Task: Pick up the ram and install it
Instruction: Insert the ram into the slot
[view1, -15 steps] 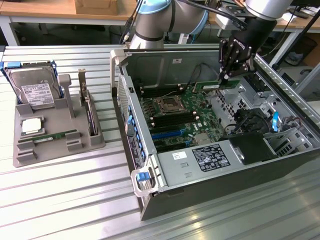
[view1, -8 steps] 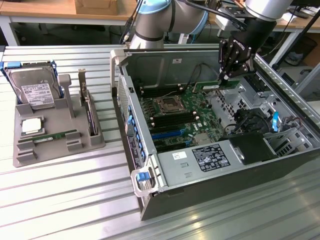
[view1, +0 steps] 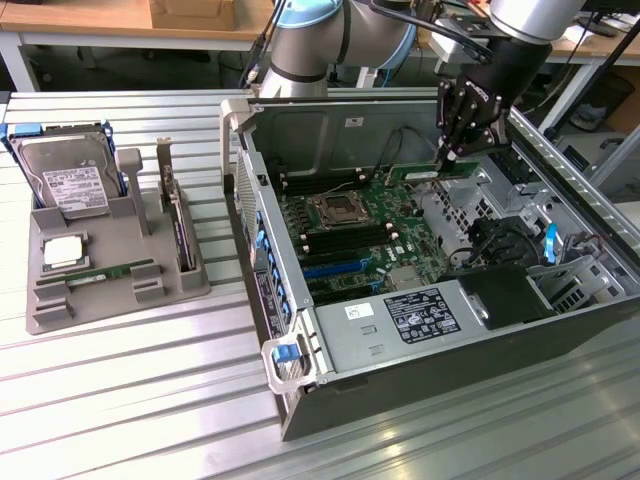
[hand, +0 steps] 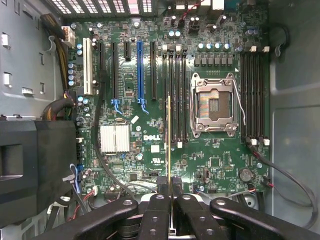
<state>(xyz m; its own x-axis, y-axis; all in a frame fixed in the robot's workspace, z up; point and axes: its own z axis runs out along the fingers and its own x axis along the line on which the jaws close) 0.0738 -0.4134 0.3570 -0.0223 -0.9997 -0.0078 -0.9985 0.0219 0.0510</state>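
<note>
While tight in the closed end effector (hand: 169, 182), the ram (hand: 169, 131): thin, green, edge-on over the motherboard (hand: 215, 161).

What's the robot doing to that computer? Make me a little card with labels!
end effector: shut on the ram
ram position: held over the motherboard, not in a slot
computer case: lying open
processor socket: empty
tray: beside the case, at the exterior view's left
on the tray: hard drive, second ram stick, processor chip, expansion card
</note>
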